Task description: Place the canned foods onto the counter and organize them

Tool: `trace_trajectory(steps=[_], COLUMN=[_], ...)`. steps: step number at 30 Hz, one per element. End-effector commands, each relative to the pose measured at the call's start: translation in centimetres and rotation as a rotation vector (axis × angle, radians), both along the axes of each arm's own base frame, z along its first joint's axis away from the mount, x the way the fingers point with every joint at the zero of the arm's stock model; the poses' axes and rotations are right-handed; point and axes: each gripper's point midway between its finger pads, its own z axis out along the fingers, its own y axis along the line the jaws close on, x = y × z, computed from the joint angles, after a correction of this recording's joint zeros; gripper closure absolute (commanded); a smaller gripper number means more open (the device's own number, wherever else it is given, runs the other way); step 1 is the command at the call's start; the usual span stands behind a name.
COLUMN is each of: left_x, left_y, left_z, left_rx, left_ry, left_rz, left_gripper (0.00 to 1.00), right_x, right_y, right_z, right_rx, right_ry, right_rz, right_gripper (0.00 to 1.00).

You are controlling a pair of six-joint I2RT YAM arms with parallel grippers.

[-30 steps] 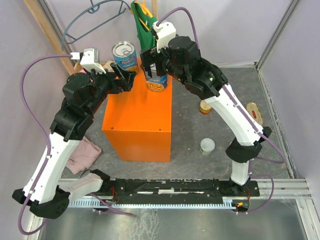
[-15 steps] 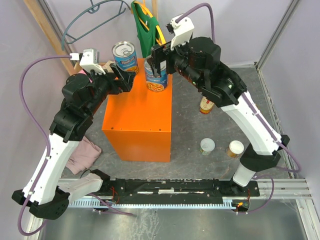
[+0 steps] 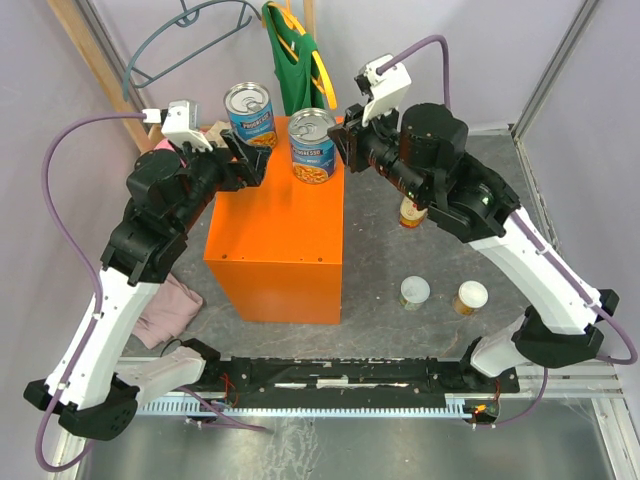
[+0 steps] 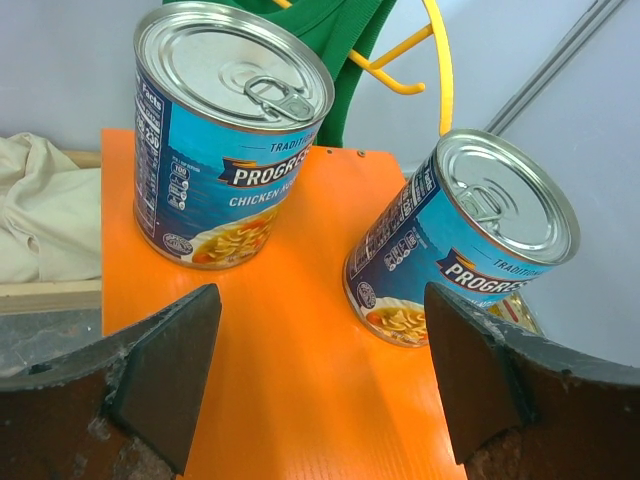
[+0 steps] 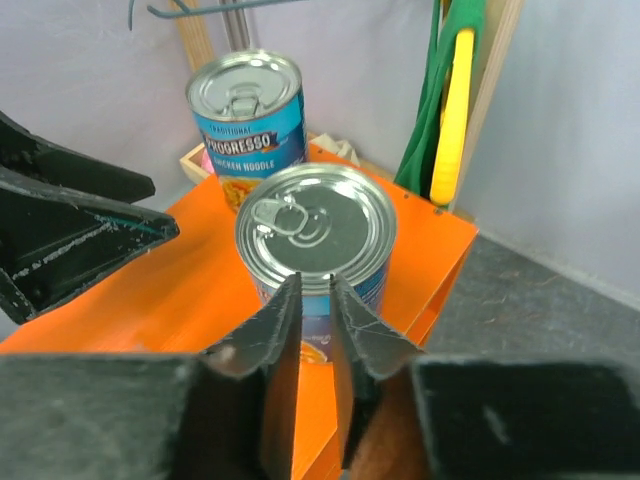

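Note:
Two tall blue-labelled cans stand upright on the orange counter [image 3: 275, 240] at its far end, the left can [image 3: 250, 112] [image 4: 225, 130] [image 5: 247, 110] and the right can [image 3: 312, 145] [image 4: 465, 235] [image 5: 315, 235]. My left gripper [image 3: 250, 160] [image 4: 320, 300] hovers open over the counter top just short of both cans, holding nothing. My right gripper [image 3: 340, 145] [image 5: 315, 282] hangs clear of the right can, on its right side, its jaws drawn almost together with only a thin gap and nothing between them. On the floor are two small white-lidded cans [image 3: 415, 292] [image 3: 471, 296] and a yellow-red tin [image 3: 412, 212] partly under the right arm.
A wooden tray with pale cloth [image 4: 40, 220] sits left of the counter. A pink cloth [image 3: 170, 305] lies on the floor by the left arm. A green garment on a yellow hanger [image 3: 290, 55] hangs behind the cans. Enclosure walls stand close on all sides.
My right gripper drew back from the right can to the right and its jaws closed. The can stays standing on the counter. The left arm has hardly moved.

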Motion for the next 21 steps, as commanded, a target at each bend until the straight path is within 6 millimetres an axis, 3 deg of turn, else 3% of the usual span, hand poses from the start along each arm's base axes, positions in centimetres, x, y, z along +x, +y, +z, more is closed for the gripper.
trace_trajectory(steps=[1,6,12,21], left_x=[-0.3,-0.5,-0.8,-0.8], left_y=[0.1,0.0,0.2,0.1], left_z=[1.8,1.6,1.4,0.9], left_rx=[-0.065,-0.068,-0.072,-0.071], left_ry=[-0.044,-0.041,-0.039,-0.028], left_rz=[0.002,-0.005,-0.004,-0.006], left_gripper=[0.12,0.16,0.19,0.22], right_x=[-0.5,-0.5,-0.4,0.4], right_y=[0.2,1.6,3.0,3.8], right_z=[0.0,-2.2,-4.1,-5.4], right_rx=[0.058,0.079,0.089,0.069], right_ry=[0.007,0.058,0.102,0.109], right_rz=[0.011,0.044,0.076,0.069], right_gripper=[0.81,0.99,0.99,0.99])
